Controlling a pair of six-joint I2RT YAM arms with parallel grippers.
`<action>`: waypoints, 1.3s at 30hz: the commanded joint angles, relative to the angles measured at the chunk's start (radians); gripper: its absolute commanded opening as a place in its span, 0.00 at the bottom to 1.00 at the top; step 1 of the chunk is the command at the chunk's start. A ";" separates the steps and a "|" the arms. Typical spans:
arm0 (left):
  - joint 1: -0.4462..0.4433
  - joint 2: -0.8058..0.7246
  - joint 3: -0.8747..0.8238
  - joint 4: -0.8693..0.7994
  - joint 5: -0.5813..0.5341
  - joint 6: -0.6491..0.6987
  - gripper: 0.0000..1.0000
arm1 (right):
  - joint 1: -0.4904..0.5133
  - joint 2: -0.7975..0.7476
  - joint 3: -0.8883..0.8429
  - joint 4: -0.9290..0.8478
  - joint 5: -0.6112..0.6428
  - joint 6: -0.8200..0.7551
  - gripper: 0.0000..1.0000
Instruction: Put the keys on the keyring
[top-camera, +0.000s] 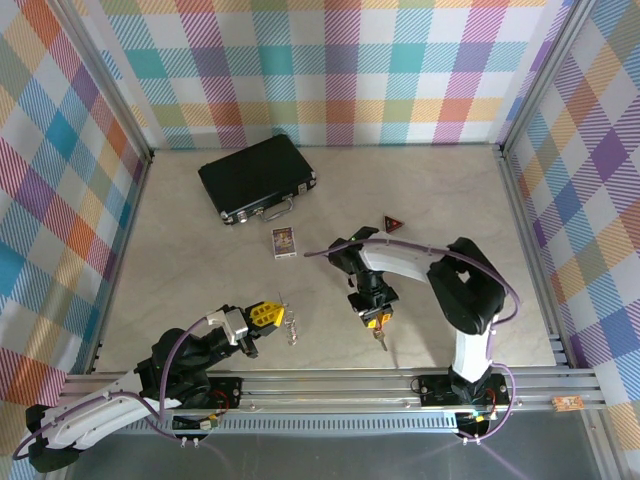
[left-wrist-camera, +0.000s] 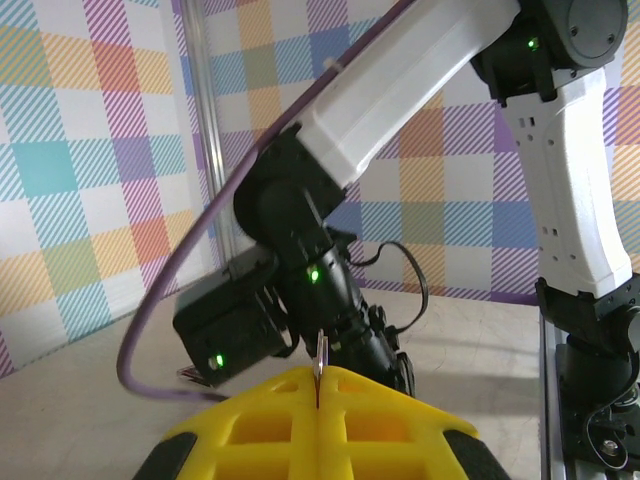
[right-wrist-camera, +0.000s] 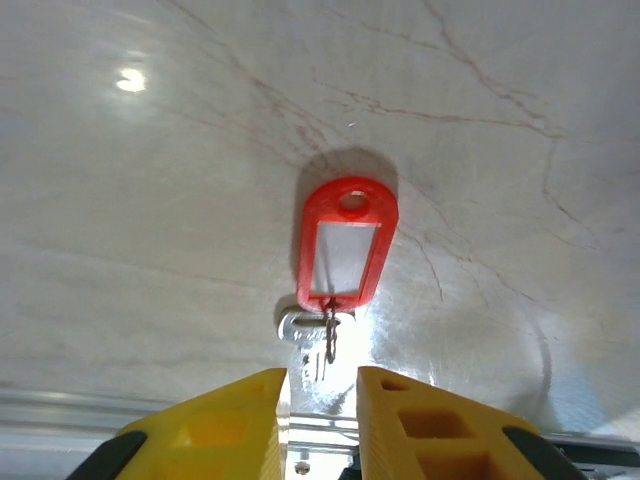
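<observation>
Top external view, from the left: the left gripper (top-camera: 275, 316) is seen closed on the keyring (top-camera: 291, 326), a thin wire loop with small metal pieces along one edge. In the left wrist view a sliver of metal is clamped between the 2 yellow fingers (left-wrist-camera: 400, 420). The loop is judged light, stiff and springy, best held away from its opening. Further right, the keys (right-wrist-camera: 335, 280) are laid flat on the table (top-camera: 200, 260). The right gripper (right-wrist-camera: 322, 385) is parted narrowly at the metal end, and contact cannot be told. Slippery metal is expected, so the red tag (right-wrist-camera: 347, 235) is judged the surer hold. A black case (top-camera: 258, 178), a card (top-camera: 284, 241) and a dark red triangle (top-camera: 393, 223) are set well apart behind, so nothing is blocked.
</observation>
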 joint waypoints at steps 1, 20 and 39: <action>-0.004 -0.003 0.021 0.067 0.021 -0.006 0.00 | 0.007 -0.089 -0.033 0.025 0.004 0.076 0.26; -0.004 -0.005 0.020 0.074 0.026 -0.010 0.00 | 0.043 -0.231 -0.262 0.269 0.019 0.251 0.30; -0.004 -0.010 0.020 0.074 0.030 -0.012 0.00 | 0.044 -0.216 -0.313 0.288 0.041 0.273 0.23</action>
